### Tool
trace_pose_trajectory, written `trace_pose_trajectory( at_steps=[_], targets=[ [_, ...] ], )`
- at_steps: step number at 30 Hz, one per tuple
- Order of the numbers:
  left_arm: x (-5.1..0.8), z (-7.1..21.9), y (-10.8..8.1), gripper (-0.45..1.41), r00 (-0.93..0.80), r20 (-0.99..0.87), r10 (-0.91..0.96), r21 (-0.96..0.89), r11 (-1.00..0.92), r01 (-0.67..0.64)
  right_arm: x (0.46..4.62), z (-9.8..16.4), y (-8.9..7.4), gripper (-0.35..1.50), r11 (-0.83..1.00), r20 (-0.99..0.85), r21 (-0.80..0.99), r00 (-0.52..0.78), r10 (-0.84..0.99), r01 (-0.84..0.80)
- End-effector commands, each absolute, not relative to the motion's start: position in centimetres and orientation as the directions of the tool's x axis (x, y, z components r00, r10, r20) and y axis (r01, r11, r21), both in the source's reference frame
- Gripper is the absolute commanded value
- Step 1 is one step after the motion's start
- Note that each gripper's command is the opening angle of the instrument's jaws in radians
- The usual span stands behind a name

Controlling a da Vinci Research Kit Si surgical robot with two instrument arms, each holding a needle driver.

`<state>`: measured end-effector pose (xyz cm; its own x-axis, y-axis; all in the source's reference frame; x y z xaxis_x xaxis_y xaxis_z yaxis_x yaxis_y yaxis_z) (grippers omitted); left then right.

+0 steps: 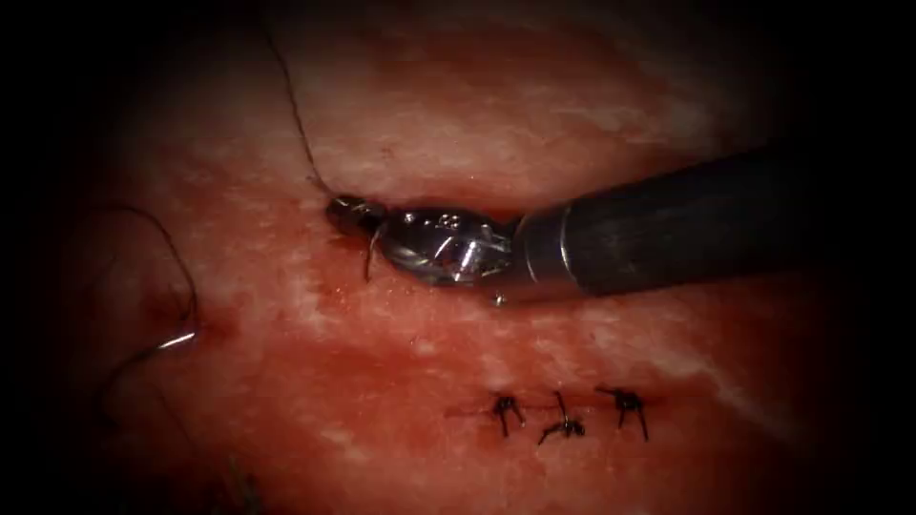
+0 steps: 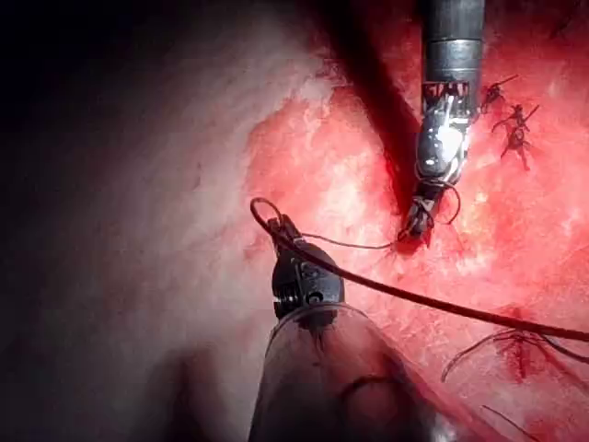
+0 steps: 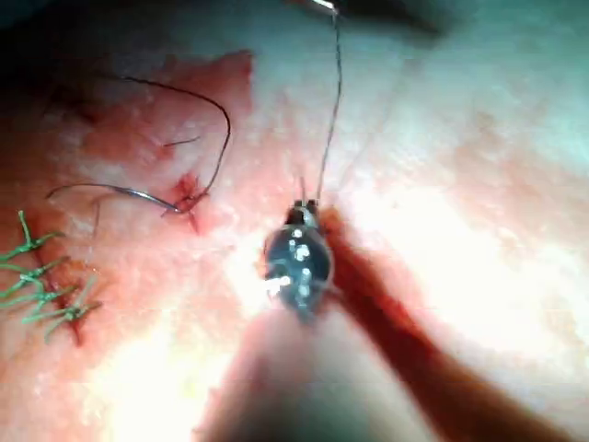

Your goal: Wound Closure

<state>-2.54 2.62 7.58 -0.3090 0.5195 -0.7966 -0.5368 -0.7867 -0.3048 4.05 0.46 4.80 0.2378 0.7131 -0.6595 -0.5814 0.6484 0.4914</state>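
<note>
My right tool reaches in from the right over the tissue, its jaws shut on the thread, which runs taut up and away; a short tail hangs beside the jaws. In the left wrist view my left tool is shut on the same thread, a short span from the right tool. The curved needle lies on the tissue to the left, held by neither tool, one end at a small red spot. Whether it is stuck in I cannot tell. The right wrist view shows the needle and my right tool.
Three knotted stitches close the cut at the lower right. Slack thread loops around the needle. Red fluid wets the tissue around the tools. A thicker strand crosses the tissue beside the left tool's shaft.
</note>
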Motion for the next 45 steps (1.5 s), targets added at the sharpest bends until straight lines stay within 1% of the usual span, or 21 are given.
trace_pose_trajectory(
  at_steps=[1,9,23,33,39,45],
  targets=[
    [-2.57,7.7,2.6,-0.45,-0.31,-0.794,0.523,-0.306,-0.784,-0.54,4.06,4.8,0.3,-0.35,0.651,-0.66,0.492,0.24,0.712,-0.578],
    [-2.42,7.7,3.3,-0.45,-0.299,-0.806,0.511,-0.272,-0.768,-0.581,3.84,4.7,-0.1,-0.35,0.666,-0.662,0.489,0.257,0.704,-0.564],
    [-2.21,7.5,4.2,-0.45,-0.278,-0.869,0.409,-0.148,-0.752,-0.642,3.74,4.7,-0.1,-0.35,0.675,-0.66,0.484,0.274,0.7,-0.557],
    [-2.15,7.4,4.6,-0.45,-0.298,-0.878,0.374,-0.1,-0.754,-0.649,3.66,4.7,-0.2,-0.35,0.68,-0.66,0.484,0.281,0.697,-0.551],
    [-2.11,7.4,4.7,-0.45,-0.306,-0.882,0.358,-0.078,-0.751,-0.656,3.68,4.7,-0.3,-0.35,0.679,-0.66,0.482,0.281,0.697,-0.553],
    [-2.07,7.5,4.8,-0.45,-0.31,-0.88,0.36,-0.074,-0.748,-0.659,3.7,4.7,-0.4,-0.35,0.733,-0.686,0.476,0.317,0.655,-0.486]
  ],
)
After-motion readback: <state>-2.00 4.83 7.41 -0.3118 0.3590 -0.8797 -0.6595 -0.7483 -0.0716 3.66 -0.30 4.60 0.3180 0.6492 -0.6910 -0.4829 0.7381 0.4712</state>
